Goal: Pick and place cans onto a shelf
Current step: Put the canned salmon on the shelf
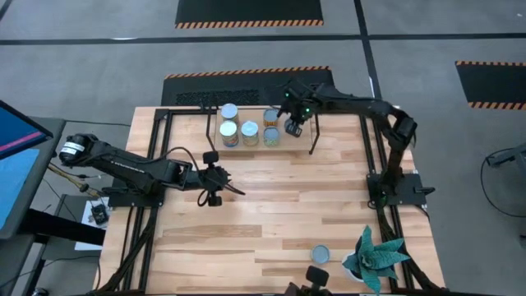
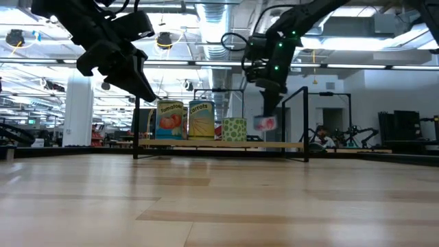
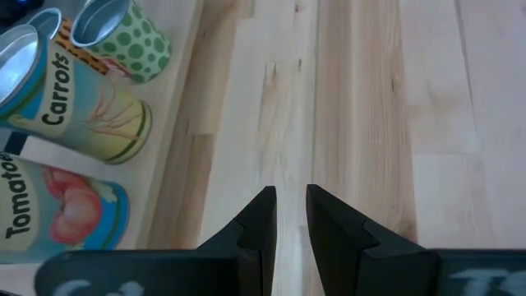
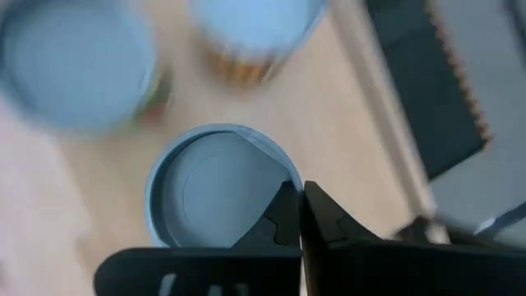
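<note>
Right gripper [image 4: 297,215]: jaws pinched together on the rim of a can [image 4: 218,185], round silvery blue-grey top, seen from above. In the low view that can [image 2: 265,123] hangs just above the shelf [image 2: 219,145], its label a pink-red blur.

Shelf [image 1: 320,136]: light-wood board on thin black legs, at the far edge of the table [image 1: 279,205]. Five more cans stand on it, close together beside the held one. Labels legible: tomato can [image 3: 62,205], carrots can [image 3: 78,119], green dotted can [image 3: 123,37].

Left gripper [image 3: 289,215]: jaws narrow, a slim gap, nothing between them; raised over bare table, near the shelf's front.

One more can [image 1: 320,255] stands apart at the near edge, beside a green spiky plant [image 1: 374,255].
</note>
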`<control>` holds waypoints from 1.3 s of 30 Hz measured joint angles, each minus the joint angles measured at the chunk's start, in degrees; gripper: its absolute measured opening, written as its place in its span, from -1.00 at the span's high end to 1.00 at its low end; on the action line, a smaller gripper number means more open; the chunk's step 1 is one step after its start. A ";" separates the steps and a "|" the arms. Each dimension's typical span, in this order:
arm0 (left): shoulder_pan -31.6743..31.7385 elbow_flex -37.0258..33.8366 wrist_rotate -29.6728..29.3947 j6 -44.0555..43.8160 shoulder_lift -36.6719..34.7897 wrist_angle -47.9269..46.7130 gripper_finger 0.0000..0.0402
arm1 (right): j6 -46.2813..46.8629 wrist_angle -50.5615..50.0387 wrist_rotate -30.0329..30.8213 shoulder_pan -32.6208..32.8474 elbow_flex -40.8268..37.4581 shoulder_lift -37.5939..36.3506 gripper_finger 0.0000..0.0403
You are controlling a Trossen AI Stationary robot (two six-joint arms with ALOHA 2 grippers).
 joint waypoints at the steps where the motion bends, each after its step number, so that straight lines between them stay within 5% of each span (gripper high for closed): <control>1: 0.02 0.00 0.11 0.00 0.00 0.01 0.71 | -0.61 -0.98 0.14 0.15 -0.06 0.47 0.98; 24: 0.08 0.00 2.81 0.35 0.00 0.07 0.71 | -13.39 -0.20 -1.68 1.67 -0.65 2.45 0.90; 39: 0.08 0.00 2.78 -0.67 0.00 0.03 0.71 | -13.20 -0.30 -1.50 2.54 -0.63 2.46 0.75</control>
